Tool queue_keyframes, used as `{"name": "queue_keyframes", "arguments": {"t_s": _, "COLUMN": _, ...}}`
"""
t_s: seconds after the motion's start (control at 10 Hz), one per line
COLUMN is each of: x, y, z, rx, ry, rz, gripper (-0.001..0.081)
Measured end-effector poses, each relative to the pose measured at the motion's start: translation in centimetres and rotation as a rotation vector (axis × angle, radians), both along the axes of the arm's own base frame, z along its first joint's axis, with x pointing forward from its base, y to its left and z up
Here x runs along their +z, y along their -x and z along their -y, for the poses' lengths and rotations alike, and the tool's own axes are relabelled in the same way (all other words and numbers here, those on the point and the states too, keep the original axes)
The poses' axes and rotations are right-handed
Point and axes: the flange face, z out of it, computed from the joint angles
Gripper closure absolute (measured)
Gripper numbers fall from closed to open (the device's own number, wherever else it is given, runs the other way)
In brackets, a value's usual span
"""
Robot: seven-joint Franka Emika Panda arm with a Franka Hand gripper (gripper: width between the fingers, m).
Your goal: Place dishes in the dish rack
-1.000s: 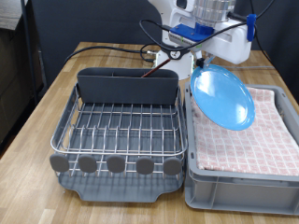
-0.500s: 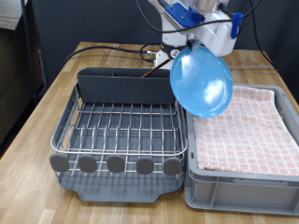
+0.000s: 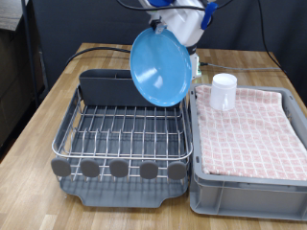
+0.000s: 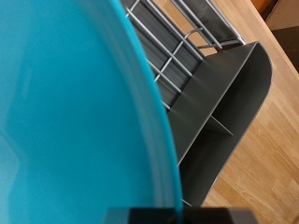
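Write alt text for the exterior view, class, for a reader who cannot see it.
A robot arm holds a light-blue plate tilted in the air above the back of a wire dish rack on a wooden table. To the exterior view's right, a white mug stands on a pink checked towel lining a grey crate.

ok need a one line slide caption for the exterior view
Gripper carries the light-blue plate tilted above the dish rack; white mug waits on the towel-lined crate.

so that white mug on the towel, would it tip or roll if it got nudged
The white mug stands upside down on the soft pink checked towel, so a nudge probably tips it more easily than on bare wood. Being round, it might roll briefly once down. It looks rigid and probably breakable.
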Motion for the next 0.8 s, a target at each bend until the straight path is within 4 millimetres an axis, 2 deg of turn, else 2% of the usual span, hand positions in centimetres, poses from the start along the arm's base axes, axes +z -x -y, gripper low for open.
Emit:
{"name": "queue_keyframes", "arguments": {"t_s": 0.4, "x": -0.3, "y": 0.8, "z": 0.7, "rx": -0.031, "ry": 0.048, "rz": -0.054, "gripper": 0.0792}}
{"name": "queue_keyframes", "arguments": {"t_s": 0.6, "x": -0.9, "y": 1.2, "z": 2.1, "rx": -0.013, "ry": 0.099, "rz": -0.081, "gripper": 0.0792}}
{"name": "queue_keyframes", "arguments": {"t_s": 0.8, "x": -1.9, "y": 1.8, "z": 4.3, "rx": 0.024, "ry": 0.146, "rz": -0.119, "gripper": 0.0792}}
